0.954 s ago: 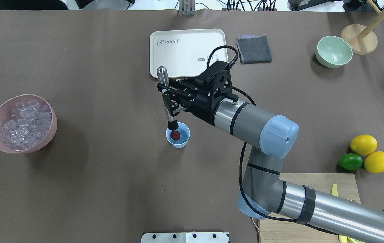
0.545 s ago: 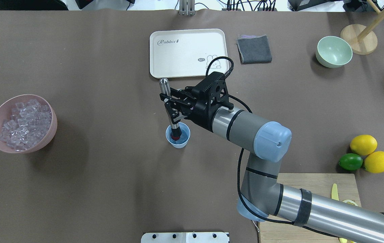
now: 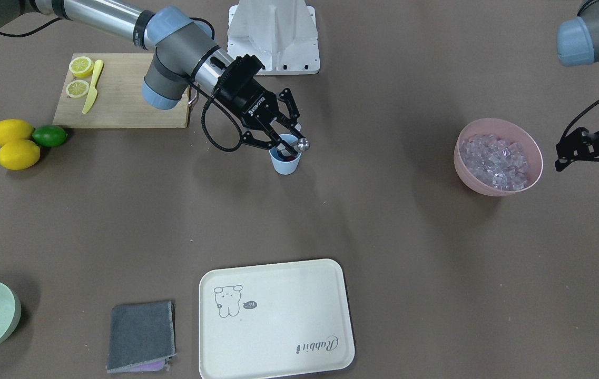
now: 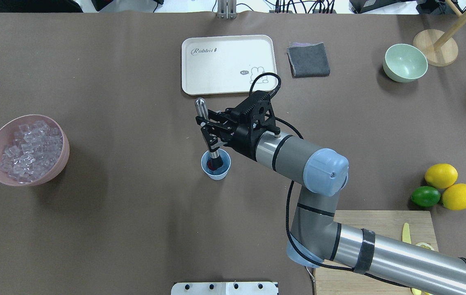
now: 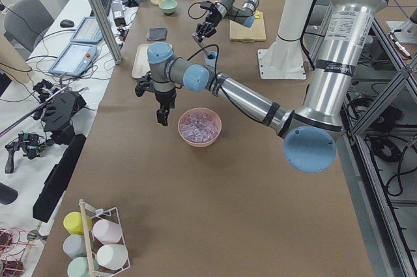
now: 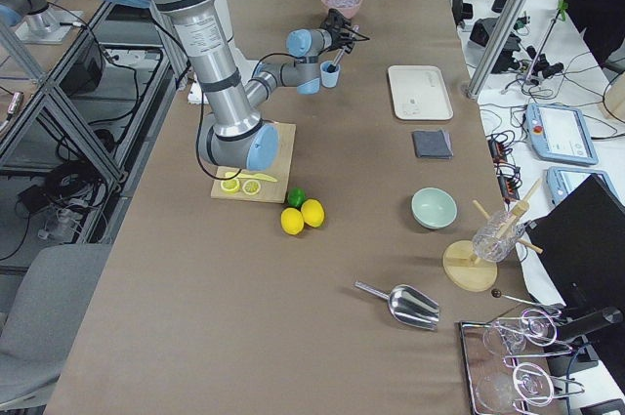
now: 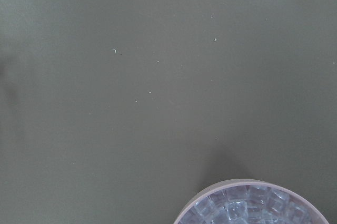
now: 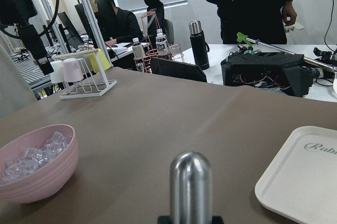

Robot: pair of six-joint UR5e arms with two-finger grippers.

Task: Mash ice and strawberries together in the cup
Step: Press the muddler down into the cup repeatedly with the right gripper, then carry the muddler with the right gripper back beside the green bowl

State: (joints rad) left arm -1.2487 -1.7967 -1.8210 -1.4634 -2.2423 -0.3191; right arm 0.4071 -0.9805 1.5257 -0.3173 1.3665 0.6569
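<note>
Left of centre in the front-facing view, my right claw (image 3: 287,140) is clamped on a metal muddler (image 3: 302,143), whose rounded top pokes out beside the fingertips. The light blue cup (image 3: 284,166) stands right beneath it on the brown counter (image 3: 383,231). Over at the right side sits a pink bowl (image 3: 459,158) heaped with the ice (image 3: 494,158). My left claw (image 3: 561,156) hangs just beyond it, and it is open.

From overhead, at frame centre, the muddler leans. Its top points toward the cream tray (image 4: 228,61) in the upper middle, and its dark lower end is down in the cup, on or right at the red strawberry (image 4: 211,165). So the fruit lies straight down the shaft from my grip. I judge the coming push should follow that lean rather than go plumb, or the light cup may tip. I see no ice in the cup. All of it sits at the left edge, well apart from me and nearer my left arm.

The left side view puts my left claw just beside the bowl, mid-frame. The right side view is too small to add anything.

My left wrist camera shows bare counter and, at the bottom right, the bowl's rim with ice, but no fingers.

My right wrist camera shows the muddler's top at bottom centre, the bowl lower left and the tray lower right.
</note>
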